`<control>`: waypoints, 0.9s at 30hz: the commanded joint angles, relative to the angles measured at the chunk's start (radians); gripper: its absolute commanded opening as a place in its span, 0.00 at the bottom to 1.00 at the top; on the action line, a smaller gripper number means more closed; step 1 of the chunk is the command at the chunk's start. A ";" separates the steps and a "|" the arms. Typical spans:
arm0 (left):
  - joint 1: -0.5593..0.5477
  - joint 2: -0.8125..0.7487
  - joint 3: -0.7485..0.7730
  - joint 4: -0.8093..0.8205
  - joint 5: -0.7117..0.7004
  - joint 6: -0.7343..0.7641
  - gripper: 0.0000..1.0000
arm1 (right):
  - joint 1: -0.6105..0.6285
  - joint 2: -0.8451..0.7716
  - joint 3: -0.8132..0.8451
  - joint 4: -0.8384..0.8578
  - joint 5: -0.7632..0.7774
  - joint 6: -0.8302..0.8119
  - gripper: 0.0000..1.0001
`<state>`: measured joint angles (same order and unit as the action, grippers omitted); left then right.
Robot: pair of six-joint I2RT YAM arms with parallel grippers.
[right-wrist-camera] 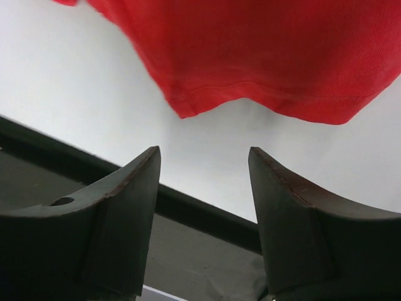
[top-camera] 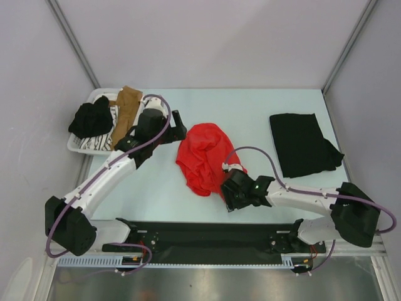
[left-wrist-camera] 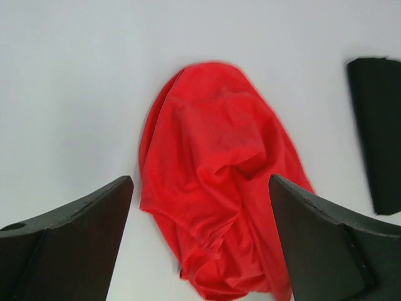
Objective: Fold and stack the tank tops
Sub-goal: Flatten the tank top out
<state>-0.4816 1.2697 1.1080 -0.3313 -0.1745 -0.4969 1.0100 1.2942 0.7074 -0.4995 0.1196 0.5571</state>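
Tabletop of pale blue-green (top-camera: 250, 106) carries everything we see. We find the large black cloth tank top (top-camera: 302, 143) folded flat at its right side, well apart from the bright red cloth tank top (top-camera: 203, 157), which lies crumpled at the middle. We see a white plastic basket (top-camera: 78, 145) of clothes at far left. The left gripper (top-camera: 180, 125) sits by the red heap's far-left edge, fingers wide apart and empty; the right gripper (right-wrist-camera: 203, 157) faces its near hem, fingers apart, holding nothing

red tank top (right-wrist-camera: 276, 50) cropped in right wrist view, black tank top (left-wrist-camera: 376, 132) in left
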 commanded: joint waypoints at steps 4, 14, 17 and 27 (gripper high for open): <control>-0.002 -0.085 -0.056 -0.054 0.012 0.009 0.95 | 0.044 0.138 0.092 0.044 0.163 -0.013 0.61; -0.002 -0.130 -0.108 -0.072 0.058 0.006 0.95 | 0.068 0.252 0.124 0.060 0.247 -0.007 0.01; -0.018 -0.124 -0.126 -0.063 0.082 0.001 0.95 | 0.059 0.108 0.119 -0.026 0.366 0.035 0.00; -0.163 -0.009 -0.186 0.047 0.151 -0.063 0.91 | -0.428 -0.387 0.133 -0.166 0.329 -0.020 0.00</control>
<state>-0.6109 1.2301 0.9428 -0.3523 -0.0734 -0.5251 0.7010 0.9688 0.8135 -0.6239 0.4801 0.5938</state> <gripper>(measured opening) 0.915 0.020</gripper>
